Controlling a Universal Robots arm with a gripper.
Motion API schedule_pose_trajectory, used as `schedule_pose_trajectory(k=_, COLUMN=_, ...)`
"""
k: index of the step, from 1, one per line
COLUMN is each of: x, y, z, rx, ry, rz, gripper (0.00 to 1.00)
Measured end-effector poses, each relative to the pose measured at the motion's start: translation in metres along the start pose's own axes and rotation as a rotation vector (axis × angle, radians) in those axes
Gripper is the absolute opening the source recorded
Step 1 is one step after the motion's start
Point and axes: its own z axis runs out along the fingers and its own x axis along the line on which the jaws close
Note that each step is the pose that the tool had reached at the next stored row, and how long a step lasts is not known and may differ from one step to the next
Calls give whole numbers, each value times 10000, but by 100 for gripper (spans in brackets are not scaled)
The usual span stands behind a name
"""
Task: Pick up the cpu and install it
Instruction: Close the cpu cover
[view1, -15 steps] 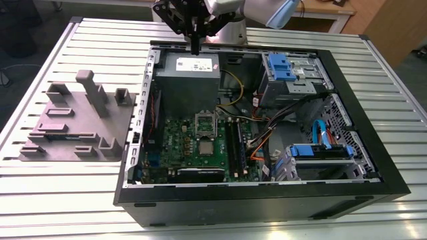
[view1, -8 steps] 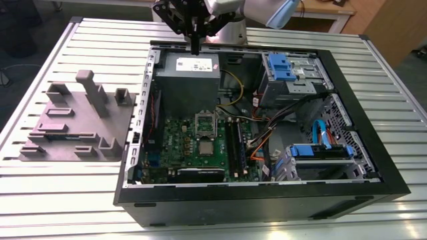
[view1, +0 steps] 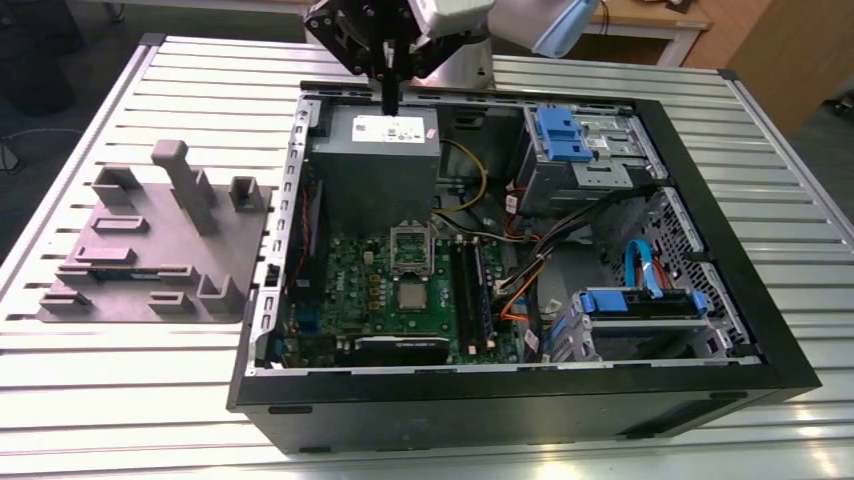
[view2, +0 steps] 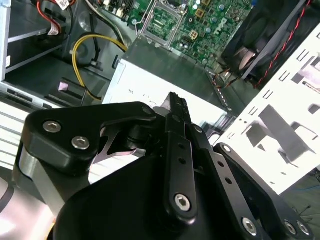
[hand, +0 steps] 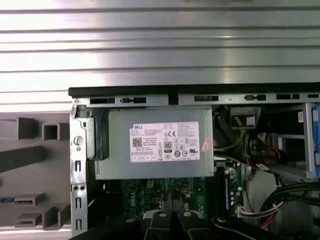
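In the upper centre of the exterior view, the gripper (view1: 390, 110) hangs over the power supply (view1: 375, 165), fingers pressed together and holding nothing. The cpu (view1: 410, 296) lies on the green motherboard (view1: 350, 270) mid-frame, just below the metal socket frame (view1: 410, 248), well apart from the gripper.

Silver ribbed metal table top (view1: 200, 80), long parallel slats. Large black desktop computer case (view1: 507, 405) lies flat directly on slats, open side up. Grey plastic fixture block (view1: 154, 250) with upright posts and slots sits flat on table just beside case, on exterior view's left of case. Block edge runs close along case wall; touching or apart, cannot tell. Slats run on past case on far side and on exterior view's right of case. In first wrist view slats (hand: 160, 50) extend beyond case rim.
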Motion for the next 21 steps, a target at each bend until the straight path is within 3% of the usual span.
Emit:
schedule_pose_trajectory(k=4, x=-17, y=-104, z=23, rx=-1, ry=-2, rz=1, gripper=10)
schedule_pose_trajectory(k=10, x=-175, y=-111, z=101, rx=-2, ry=11, rz=-71, gripper=10)
schedule_pose_trajectory(k=17, x=-177, y=-116, z=208, rx=-29, ry=63, rz=-1225, gripper=10)
schedule_pose_trajectory(k=21, x=-183, y=-244, z=258, rx=-53, ry=68, rz=-1278, gripper=10)
